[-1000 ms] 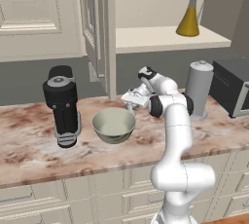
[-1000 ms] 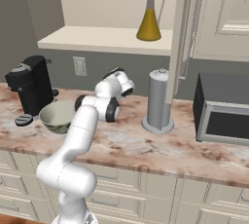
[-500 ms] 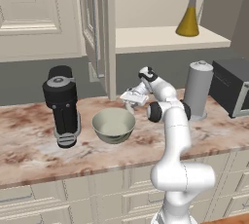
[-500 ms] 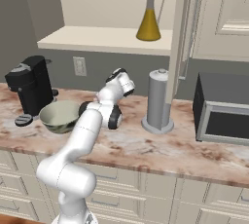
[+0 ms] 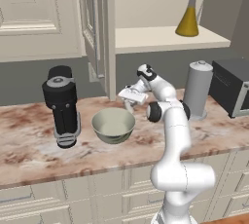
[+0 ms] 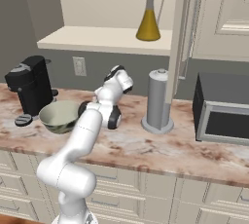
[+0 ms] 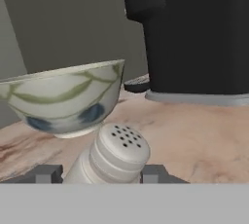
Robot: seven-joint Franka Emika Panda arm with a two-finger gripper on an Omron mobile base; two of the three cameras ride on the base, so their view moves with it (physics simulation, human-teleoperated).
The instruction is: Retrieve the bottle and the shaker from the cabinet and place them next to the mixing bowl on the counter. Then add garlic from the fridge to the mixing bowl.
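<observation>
Left base view: the white arm rises from the lower right and bends down over the marble counter, its gripper held low just behind the mixing bowl, toward the counter's back edge. The shaker cannot be made out here. A black coffee machine stands left of the bowl, a steel canister right of the arm, and a microwave at the right edge. The oil bottle stands on the open cabinet shelf above.

Right base view: the bowl sits near the counter's left end, beside the coffee machine — the arm's wrist bends down just right of it. The bottle is on the shelf, above the canister.

Hand view: the shaker, white with a perforated cap, lies between the two finger tips, cap pointing away toward the bowl just beyond. Whether the tips press on it or stand slightly off it cannot be told — they sit close on either side.
</observation>
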